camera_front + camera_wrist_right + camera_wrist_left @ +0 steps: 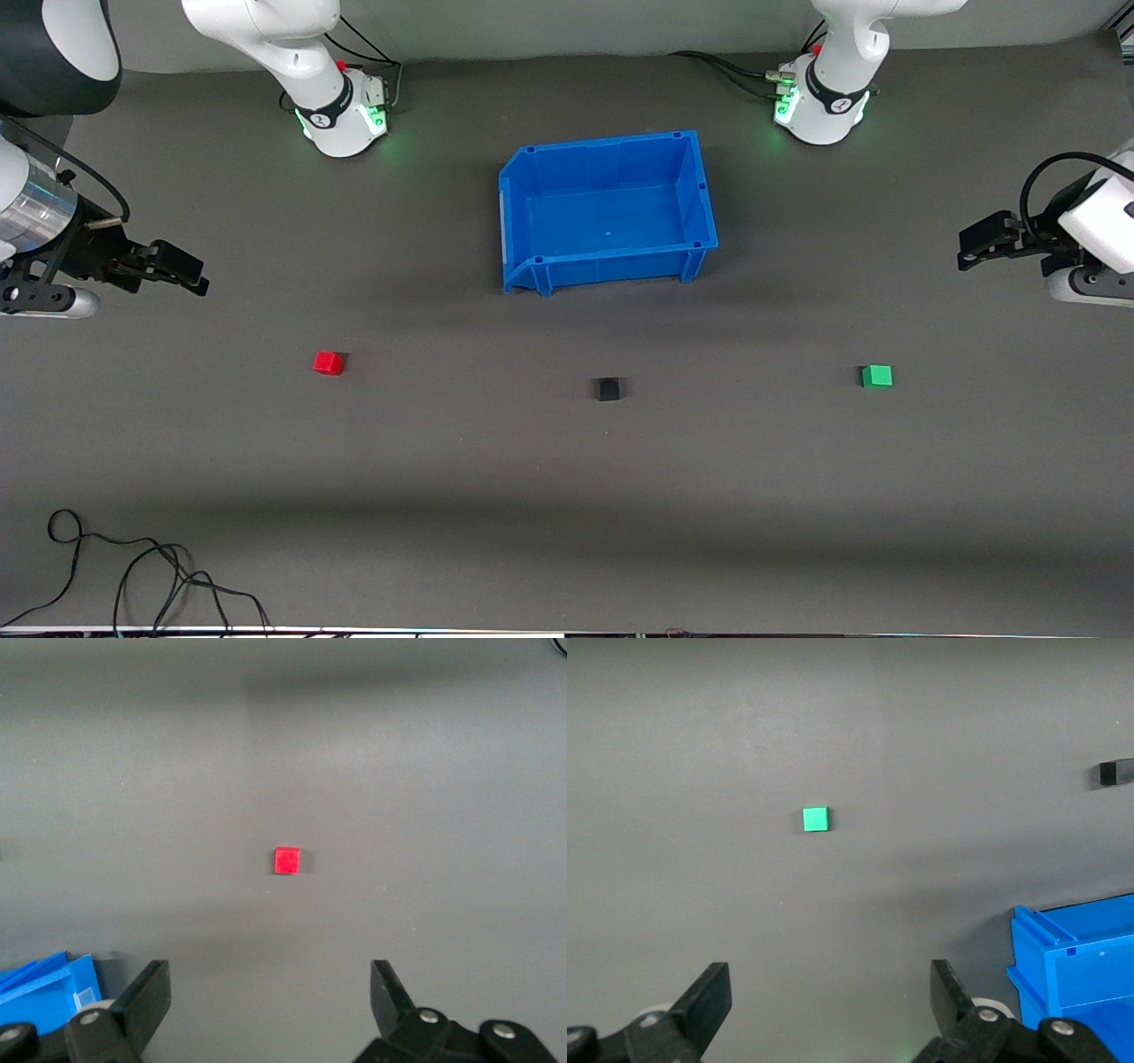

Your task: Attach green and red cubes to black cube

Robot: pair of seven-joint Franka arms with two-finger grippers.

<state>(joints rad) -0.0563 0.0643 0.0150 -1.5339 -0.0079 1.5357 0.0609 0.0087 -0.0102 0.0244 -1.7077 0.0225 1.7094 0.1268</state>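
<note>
1. On the table (567, 496), in the front view, the red cube (328, 362), black cube (607, 389) and green cube (877, 376) are seen well apart; nothing is attached yet.
2. In the left wrist view, the left pincer (824, 1001) is held open above the table, empty.
3. In the right wrist view, the right pincer (270, 997) is likewise open and empty.

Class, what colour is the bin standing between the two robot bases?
Blue bin, clearest in the front view.

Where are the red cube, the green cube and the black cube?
red cube (329, 362), front view, top face.
green cube (877, 376), front view, top face.
black cube (608, 388), front view, top face.
</note>
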